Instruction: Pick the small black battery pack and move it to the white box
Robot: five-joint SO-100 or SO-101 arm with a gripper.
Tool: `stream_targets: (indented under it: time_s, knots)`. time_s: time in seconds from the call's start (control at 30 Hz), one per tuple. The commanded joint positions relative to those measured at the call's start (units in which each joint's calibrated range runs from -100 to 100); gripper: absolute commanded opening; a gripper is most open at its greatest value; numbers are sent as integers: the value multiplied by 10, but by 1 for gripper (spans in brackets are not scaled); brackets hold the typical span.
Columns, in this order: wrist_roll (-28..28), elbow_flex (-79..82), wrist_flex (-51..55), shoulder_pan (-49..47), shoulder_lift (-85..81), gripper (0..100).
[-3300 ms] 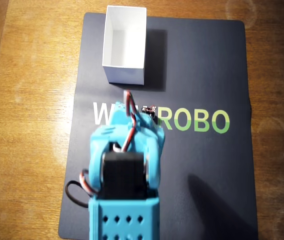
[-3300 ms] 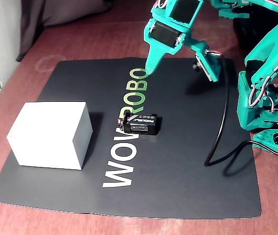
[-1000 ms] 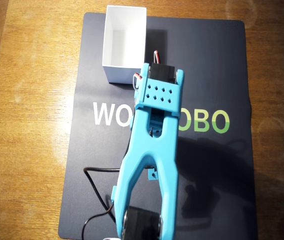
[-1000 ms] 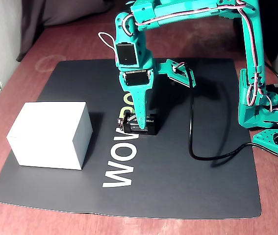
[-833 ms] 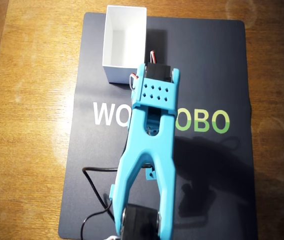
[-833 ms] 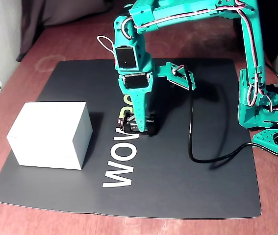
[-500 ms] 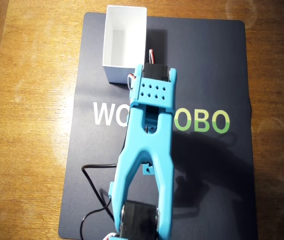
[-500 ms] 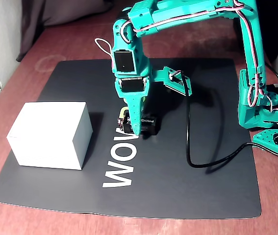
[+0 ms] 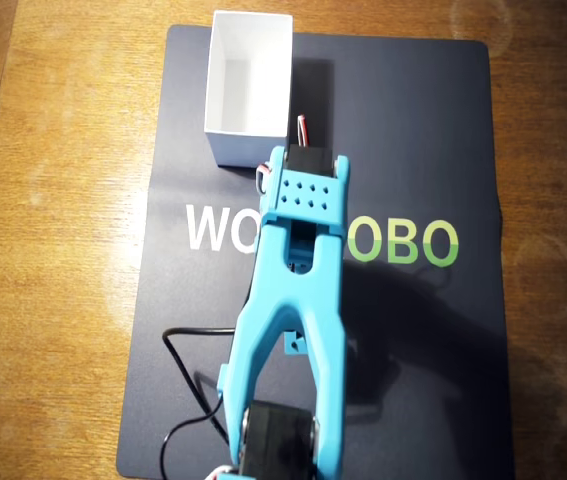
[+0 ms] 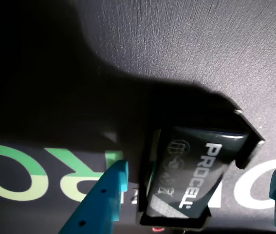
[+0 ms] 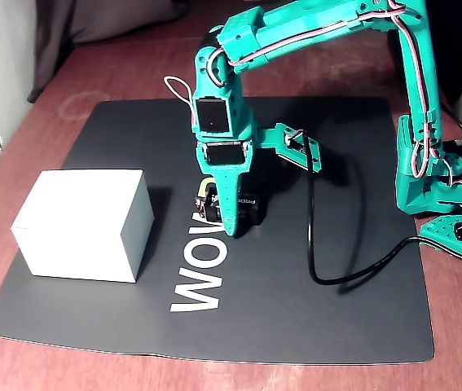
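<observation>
The small black battery pack, marked PROCELL, lies on the dark mat; in the fixed view it is near the mat's middle. My teal gripper is open and lowered over it, one finger on each side with a small gap at both. In the fixed view the gripper points down at the pack. In the overhead view my arm hides the pack. The white box stands open-topped at the mat's far edge, just beyond the wrist; in the fixed view it is left of the gripper.
The dark mat with white and green lettering covers the wooden table. A black cable loops over the mat right of the gripper. The arm's base stands at the mat's right edge in the fixed view.
</observation>
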Motion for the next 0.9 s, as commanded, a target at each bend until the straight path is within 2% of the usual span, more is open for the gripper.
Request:
stream_targets:
  time_s: [0.0, 0.4, 0.6, 0.67, 0.77, 0.87]
  knots:
    - [1, 8, -13, -4, -2, 33]
    - [-3, 13, -15, -1, 21, 33]
    - [-3, 13, -60, -2, 24, 33]
    - [-3, 13, -61, -3, 31, 31]
    - [-3, 13, -55, -3, 37, 21]
    - [-3, 13, -53, -1, 37, 19]
